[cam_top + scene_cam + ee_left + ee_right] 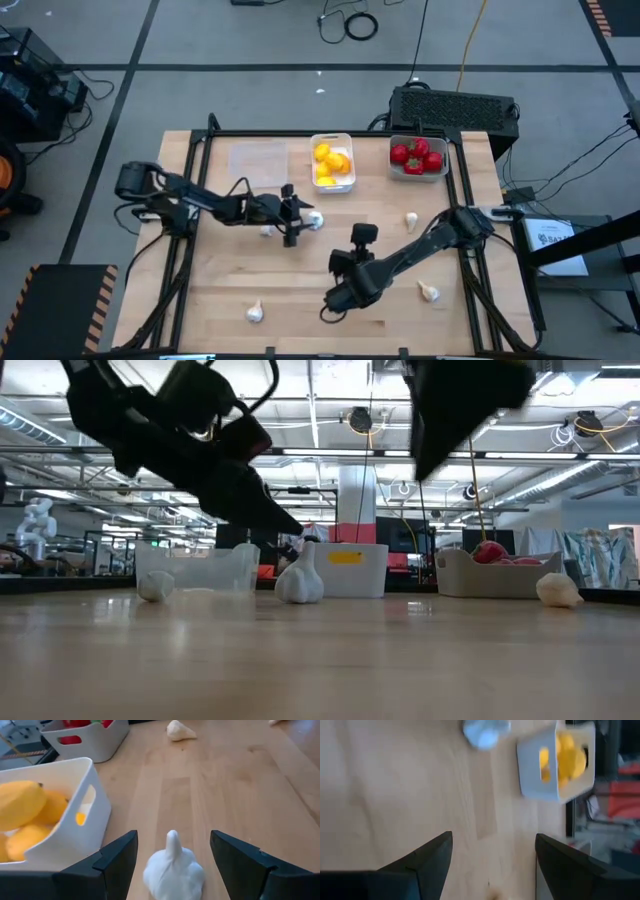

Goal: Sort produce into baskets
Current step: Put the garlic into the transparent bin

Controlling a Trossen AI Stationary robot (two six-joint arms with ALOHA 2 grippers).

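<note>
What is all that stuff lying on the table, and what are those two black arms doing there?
Whitish toy garlic bulbs: five in view, loose on the wood; one between the left gripper's fingers, one just beside that arm, one near the front edge, two on the right side.
Yellow toy lemons: a small pile, in the white plastic tray at the back centre.
Red toy tomatoes: a small pile, in the pale grey-white tray at the back right.
Clear plastic tray: one, back left, looks empty.
Wooden table: one, pale.
Left gripper: black, open, around a garlic bulb at mid-table.
Right gripper: black, open, empty, over the front centre.
</note>
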